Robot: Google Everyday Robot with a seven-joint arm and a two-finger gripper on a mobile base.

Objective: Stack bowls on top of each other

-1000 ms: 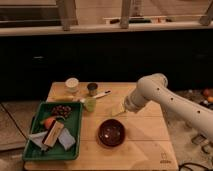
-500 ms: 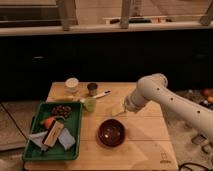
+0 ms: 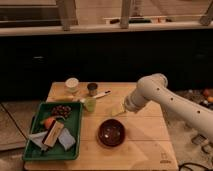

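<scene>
The gripper, spread wide and empty near the glossy, dark reddish-brown round bowl, is best lowered astride the rim nearest it.

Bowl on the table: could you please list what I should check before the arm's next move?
1. Bowl upright on the table: ok.
2. Gripper open, empty, over the table beyond the bowl: ok.
3. Green cup apart from the bowl: ok.
4. Nothing between gripper and bowl: ok.
5. Second bowl found: no; a heap of small dark things lies in the tray.
</scene>
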